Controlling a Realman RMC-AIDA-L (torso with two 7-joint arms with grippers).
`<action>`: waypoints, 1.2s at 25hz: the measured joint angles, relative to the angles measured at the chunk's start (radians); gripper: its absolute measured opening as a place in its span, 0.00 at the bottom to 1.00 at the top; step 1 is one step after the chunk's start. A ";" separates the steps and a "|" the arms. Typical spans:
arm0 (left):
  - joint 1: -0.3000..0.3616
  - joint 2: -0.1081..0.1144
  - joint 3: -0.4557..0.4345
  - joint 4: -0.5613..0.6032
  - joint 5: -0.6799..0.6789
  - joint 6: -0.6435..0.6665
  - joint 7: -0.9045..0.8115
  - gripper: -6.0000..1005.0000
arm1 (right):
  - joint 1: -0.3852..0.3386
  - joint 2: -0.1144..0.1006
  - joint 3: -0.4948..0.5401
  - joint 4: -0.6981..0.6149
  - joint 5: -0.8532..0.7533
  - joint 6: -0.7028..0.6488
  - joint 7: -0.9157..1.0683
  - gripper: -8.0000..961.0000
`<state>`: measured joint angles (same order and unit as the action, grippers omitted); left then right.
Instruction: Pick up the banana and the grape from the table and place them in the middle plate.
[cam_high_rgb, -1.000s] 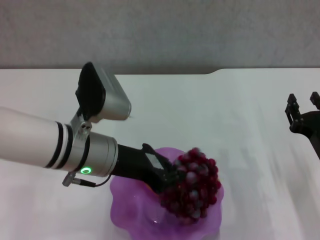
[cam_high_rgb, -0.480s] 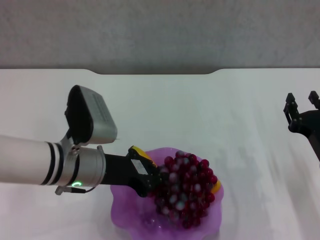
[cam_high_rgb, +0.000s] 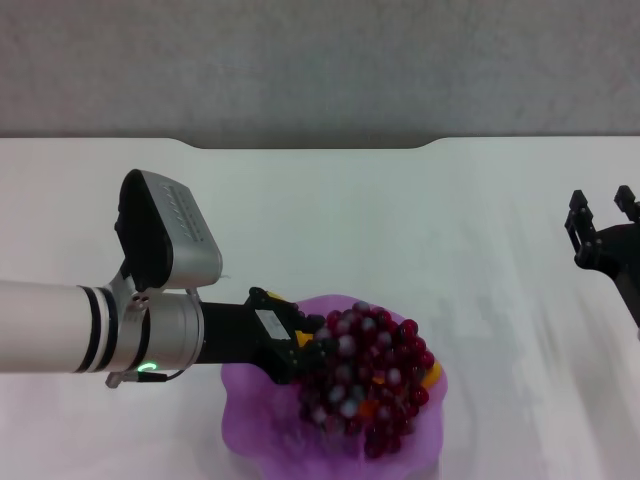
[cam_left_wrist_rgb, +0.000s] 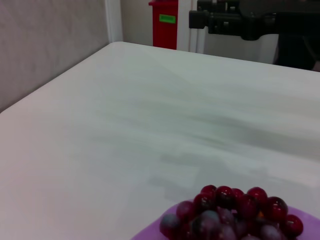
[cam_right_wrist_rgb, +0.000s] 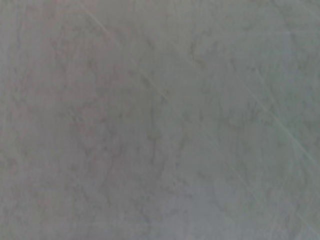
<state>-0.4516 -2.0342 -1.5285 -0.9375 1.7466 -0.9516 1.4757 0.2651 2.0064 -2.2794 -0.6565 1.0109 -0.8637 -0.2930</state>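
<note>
The grape (cam_high_rgb: 368, 375), a dark red-purple bunch, lies in the purple scalloped middle plate (cam_high_rgb: 255, 425) near the table's front edge. Small orange parts of the banana (cam_high_rgb: 432, 377) show under the bunch. My left gripper (cam_high_rgb: 303, 348) sits low over the plate's left side, against the bunch, with its fingers only slightly open. The left wrist view shows the top of the grape (cam_left_wrist_rgb: 235, 212) and the plate's rim (cam_left_wrist_rgb: 155, 235). My right gripper (cam_high_rgb: 601, 212) is open and empty, parked at the far right, well away from the plate.
The white table (cam_high_rgb: 400, 220) has a shallow notch in its far edge, with a grey wall behind. The left wrist view shows the right arm (cam_left_wrist_rgb: 240, 20) and a red box (cam_left_wrist_rgb: 164, 22) beyond the table. The right wrist view shows only a plain grey surface.
My left arm has lowered the grape bunch into the plate and drawn back a little to the left. The bunch has settled and spread. The right arm has not moved.
</note>
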 joint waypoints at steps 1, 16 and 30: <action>0.005 0.000 0.000 -0.006 0.000 0.002 -0.003 0.22 | 0.000 0.000 0.000 0.000 0.000 0.000 0.000 0.55; 0.191 0.003 -0.019 -0.379 -0.030 0.010 0.007 0.67 | -0.005 0.000 0.000 -0.004 0.000 0.000 0.000 0.55; 0.259 -0.001 -0.259 -0.240 -0.628 0.059 0.471 0.89 | -0.007 0.001 -0.017 -0.030 -0.026 -0.079 -0.002 0.55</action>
<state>-0.1923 -2.0349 -1.7879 -1.1779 1.1181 -0.8926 1.9470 0.2579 2.0072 -2.2962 -0.6867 0.9845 -0.9427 -0.2952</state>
